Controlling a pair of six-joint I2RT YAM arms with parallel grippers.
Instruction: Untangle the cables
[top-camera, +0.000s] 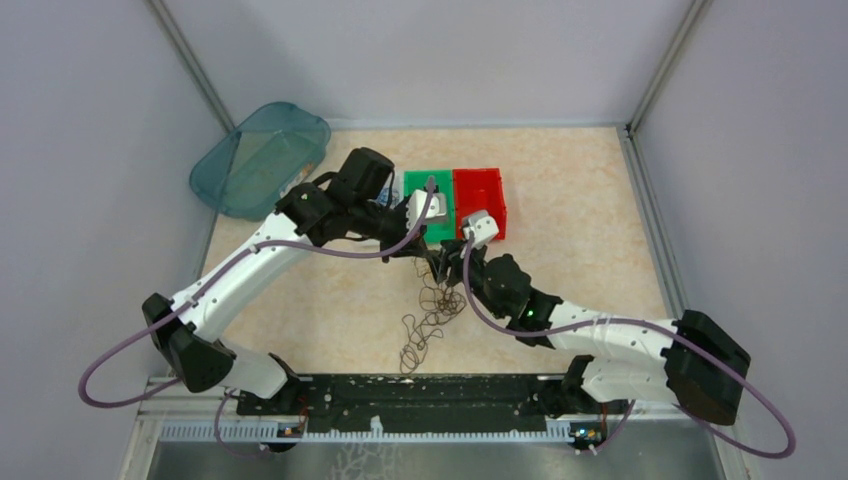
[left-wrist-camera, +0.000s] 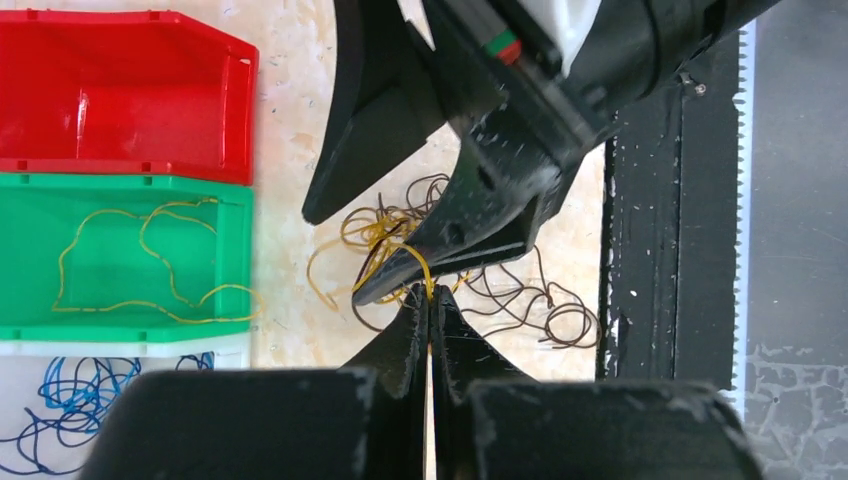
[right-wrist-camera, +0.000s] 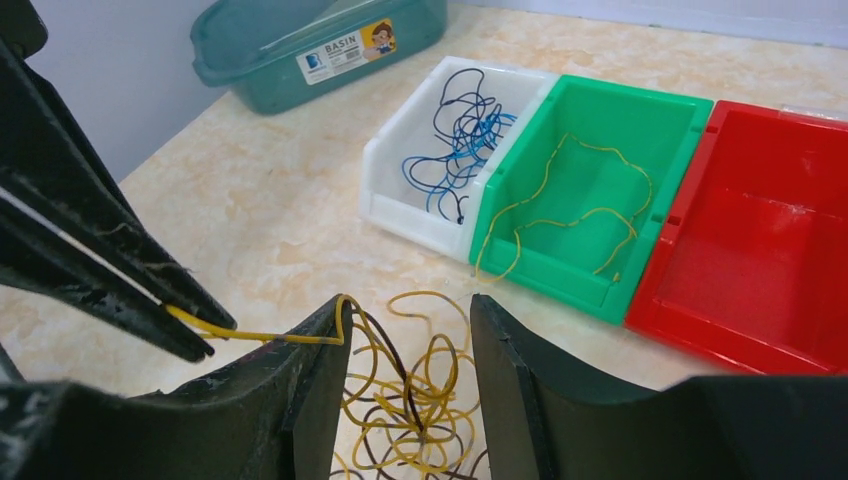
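Straddling the cables (right-wrist-camera: 400, 420), right claw (right-wrist-camera: 410, 300); white bin (right-wrist-camera: 400, 215), green bin (right-wrist-camera: 560, 282), red bin (right-wrist-camera: 700, 335) beyond.

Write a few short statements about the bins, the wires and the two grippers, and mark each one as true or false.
1. The red plastic bin has nothing in it. True.
2. The green plastic bin holds blue wires. False: it holds a curly yellow wire; the thin blue wires lie in the white plastic bin.
3. The left gripper is shut on a thin yellow strand. True.
4. The right gripper is shut. False: its jaws stand open over the tangle of yellow and dark wires on the table.
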